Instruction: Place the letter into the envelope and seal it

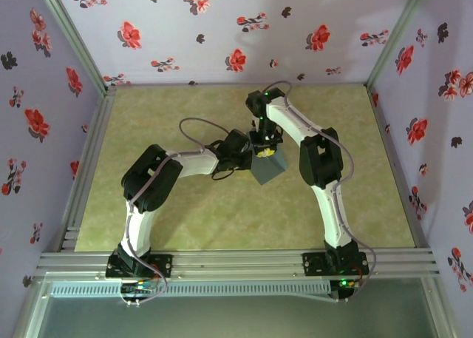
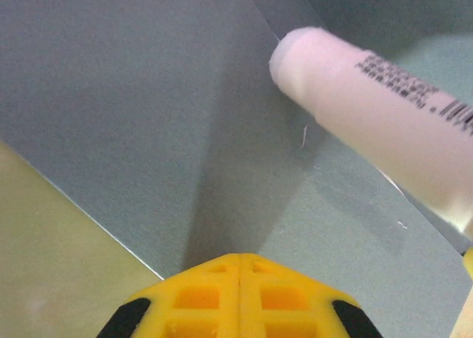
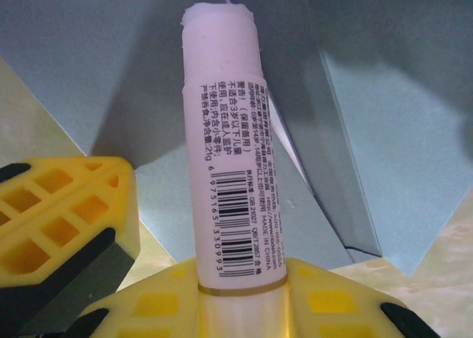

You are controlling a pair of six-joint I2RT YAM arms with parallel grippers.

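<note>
while right gripper (image 3: 240, 302) pinches glue stick (image 3: 225, 131), tip toward skewed envelope (image 2: 126, 109) | left gripper (image 2: 240, 286) pressed together

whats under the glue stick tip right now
The grey envelope lies under the tip of the glue stick, itself on the green table. Whether the letter is inside cannot be seen: the envelope's paper hides it.

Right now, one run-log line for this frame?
phase: gluing envelope | left gripper: shut, over envelope | right gripper: shut on glue stick | stick tip: at envelope flap edge
</note>
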